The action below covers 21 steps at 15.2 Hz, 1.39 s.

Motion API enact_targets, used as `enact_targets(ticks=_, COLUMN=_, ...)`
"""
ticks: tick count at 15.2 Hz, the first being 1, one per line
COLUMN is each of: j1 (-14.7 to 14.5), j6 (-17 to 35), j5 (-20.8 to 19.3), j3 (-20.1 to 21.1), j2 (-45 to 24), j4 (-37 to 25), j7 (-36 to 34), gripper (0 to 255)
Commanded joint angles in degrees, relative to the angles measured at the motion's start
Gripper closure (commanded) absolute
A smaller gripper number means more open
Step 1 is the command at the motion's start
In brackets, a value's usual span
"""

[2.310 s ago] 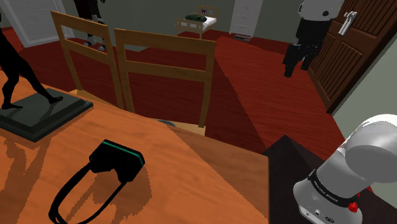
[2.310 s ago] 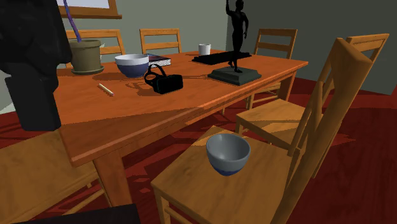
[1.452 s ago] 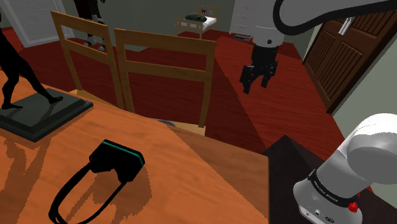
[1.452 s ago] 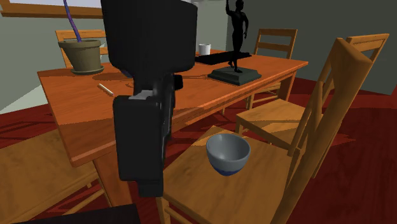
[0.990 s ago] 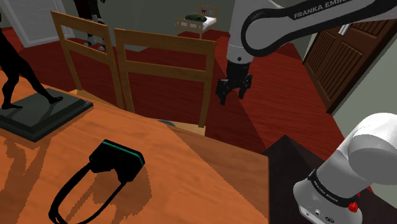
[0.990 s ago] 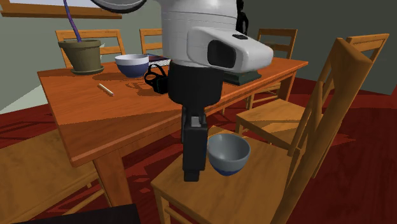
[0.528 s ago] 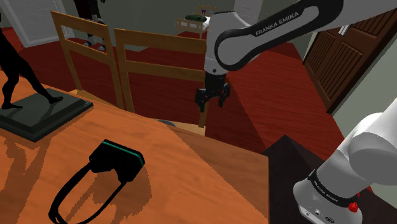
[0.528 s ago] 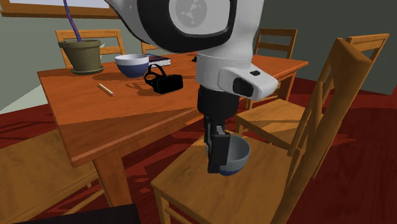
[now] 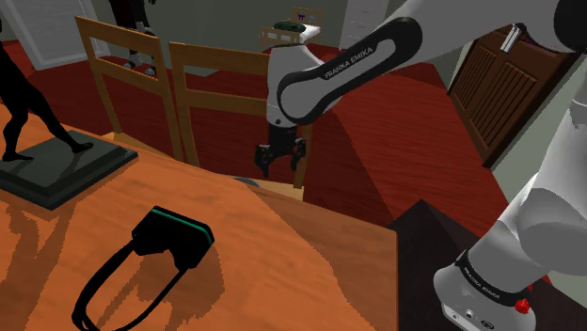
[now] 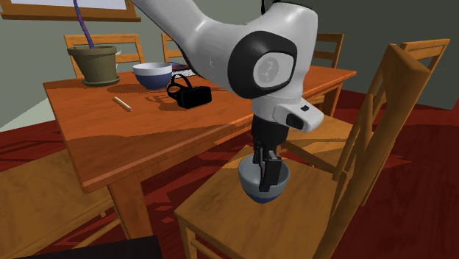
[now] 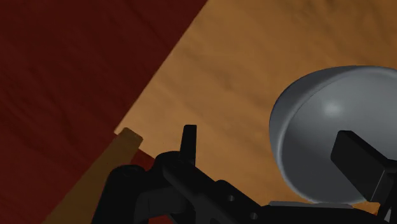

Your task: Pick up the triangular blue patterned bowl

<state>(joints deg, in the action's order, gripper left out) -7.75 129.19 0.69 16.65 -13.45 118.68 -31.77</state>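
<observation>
- The arm [image 9: 527, 235] has rounded white shells with dark bands at the joints
- A dark sleeve [image 9: 343, 58] on one link carries white capitals, FRANKA EMIKA
- The wrist joint bears a dark round cap [image 10: 266, 70] with a pale grey emblem
- A dark ring [image 9: 489, 287] near the base has small white lettering, a small red button [image 9: 523, 305] beside it
- The gripper [image 9: 280, 160] is all black, with two blocky fingers [image 11: 356, 164] and small round screw holes in its body
- The stand [image 9: 419, 235] is a dark box
</observation>
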Motion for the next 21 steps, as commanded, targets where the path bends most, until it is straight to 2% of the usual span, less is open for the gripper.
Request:
enact_targets(ticks=1, j1=-1.07, j6=0.68, j5=-0.94, j3=0.09, j2=-4.45, j4=-3.93, j7=-1.62, gripper=0)
enact_targets(ticks=4, j1=-2.76, j6=1.23, j5=-2.17, j3=-0.11, j2=-10.88, j4=-10.06, j7=-3.47, gripper=0)
enact_targets(ticks=14, j1=-3.34, j6=5.71, j5=-3.24, j3=-0.83, j2=-14.7, j4=-9.33, j7=-3.8, gripper=0)
enact_targets(ticks=15, j1=-3.33, j6=5.64, j5=-3.23, j3=-0.83, j2=-14.69, j4=-9.38, j7=-3.78, gripper=255)
enact_targets(ticks=21, j1=-3.31, j6=5.64, j5=-3.22, j3=-0.82, j2=-14.66, j4=-9.35, j7=-3.76, gripper=255)
